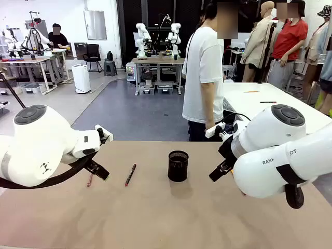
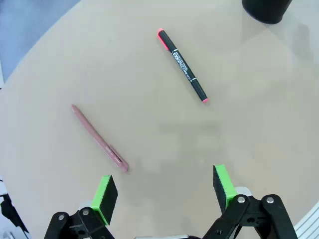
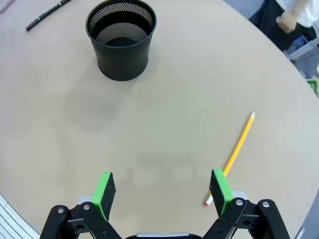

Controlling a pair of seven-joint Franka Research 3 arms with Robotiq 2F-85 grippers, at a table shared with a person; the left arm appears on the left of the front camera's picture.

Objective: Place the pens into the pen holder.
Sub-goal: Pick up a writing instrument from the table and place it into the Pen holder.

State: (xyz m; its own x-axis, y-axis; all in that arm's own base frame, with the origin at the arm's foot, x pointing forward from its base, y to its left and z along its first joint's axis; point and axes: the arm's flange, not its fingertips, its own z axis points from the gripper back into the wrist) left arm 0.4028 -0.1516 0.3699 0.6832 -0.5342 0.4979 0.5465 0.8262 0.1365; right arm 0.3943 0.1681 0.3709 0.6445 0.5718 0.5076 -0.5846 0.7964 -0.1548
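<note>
The black mesh pen holder (image 1: 178,166) stands upright at the table's middle, also seen as pen holder (image 3: 121,39) and holder (image 2: 266,9). A dark pen with red ends (image 1: 130,175) lies left of it, shown as dark pen (image 2: 182,65). Further left lies a pinkish-brown pen (image 2: 99,139), pinkish pen (image 1: 90,180), partly behind my left gripper (image 1: 97,169). My left gripper (image 2: 164,191) hovers open above the table, the pinkish pen just ahead of its left finger. A yellow pencil (image 3: 233,157) lies by the right finger of my open right gripper (image 3: 162,191), right gripper (image 1: 219,171).
A person in a white shirt (image 1: 203,78) stands at the far edge of the tan table (image 1: 166,223), one hand (image 3: 289,20) hanging near it. Bare tabletop surrounds the holder on all sides.
</note>
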